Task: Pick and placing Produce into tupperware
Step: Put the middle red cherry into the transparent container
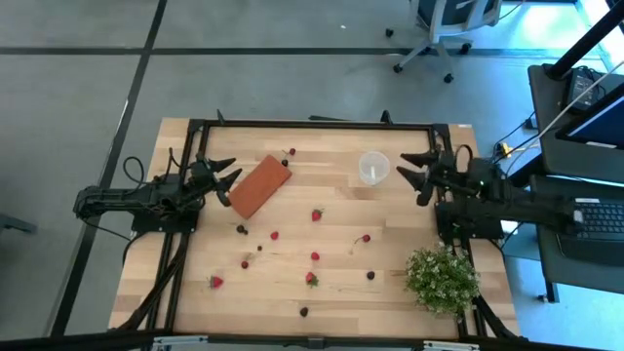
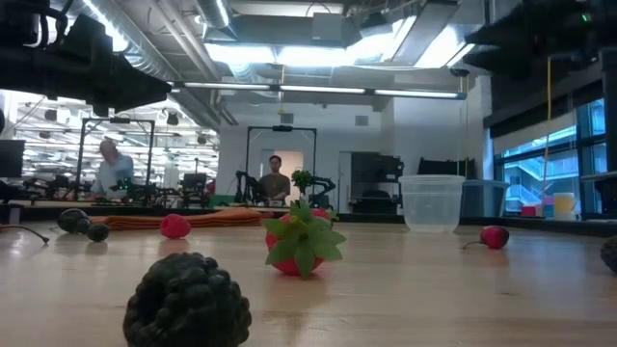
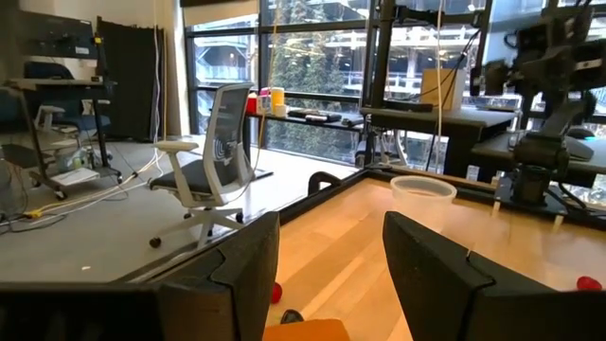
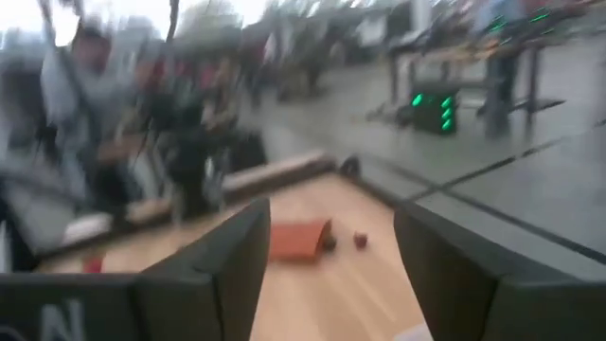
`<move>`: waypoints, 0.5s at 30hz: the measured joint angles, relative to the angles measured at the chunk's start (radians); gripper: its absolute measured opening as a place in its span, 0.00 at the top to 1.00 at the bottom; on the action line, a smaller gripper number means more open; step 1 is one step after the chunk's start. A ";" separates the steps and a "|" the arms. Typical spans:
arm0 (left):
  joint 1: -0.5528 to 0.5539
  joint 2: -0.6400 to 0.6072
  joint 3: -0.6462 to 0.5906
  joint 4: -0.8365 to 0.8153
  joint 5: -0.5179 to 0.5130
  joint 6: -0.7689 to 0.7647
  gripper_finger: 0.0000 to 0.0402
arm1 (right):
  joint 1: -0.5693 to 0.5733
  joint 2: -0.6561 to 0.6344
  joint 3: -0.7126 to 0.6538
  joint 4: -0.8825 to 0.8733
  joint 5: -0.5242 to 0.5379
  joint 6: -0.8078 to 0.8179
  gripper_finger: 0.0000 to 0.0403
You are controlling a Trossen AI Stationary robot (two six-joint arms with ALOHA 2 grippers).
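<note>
Small red and dark berries lie scattered over the wooden table, among them a red one (image 1: 318, 214), a green-topped one (image 1: 311, 279) (image 2: 301, 241) and a dark one (image 1: 304, 312) (image 2: 186, 304). The translucent cup (image 1: 373, 167) (image 2: 431, 202) (image 3: 422, 189) stands upright on its base toward the far right. My left gripper (image 1: 226, 180) (image 3: 327, 275) is open at the table's left, beside the orange block. My right gripper (image 1: 411, 175) (image 4: 327, 265) is open just right of the cup. Neither holds anything.
A flat orange-brown block (image 1: 259, 185) (image 4: 295, 239) lies far left, with two berries (image 1: 292, 151) past its far end. A bushy green plant (image 1: 442, 278) stands at the near right corner. A black frame (image 1: 312, 124) runs along the far edge. People show in the room behind.
</note>
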 joint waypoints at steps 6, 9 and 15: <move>0.000 0.000 0.000 0.001 0.000 0.000 0.54 | 0.099 0.387 0.320 -0.283 -0.093 -0.080 0.50; 0.000 0.000 0.000 0.001 0.000 0.000 0.54 | 0.169 0.584 0.458 -0.481 -0.095 -0.112 0.50; 0.000 0.000 0.000 0.001 0.000 0.001 0.54 | 0.298 0.895 0.600 -0.676 -0.096 -0.164 0.50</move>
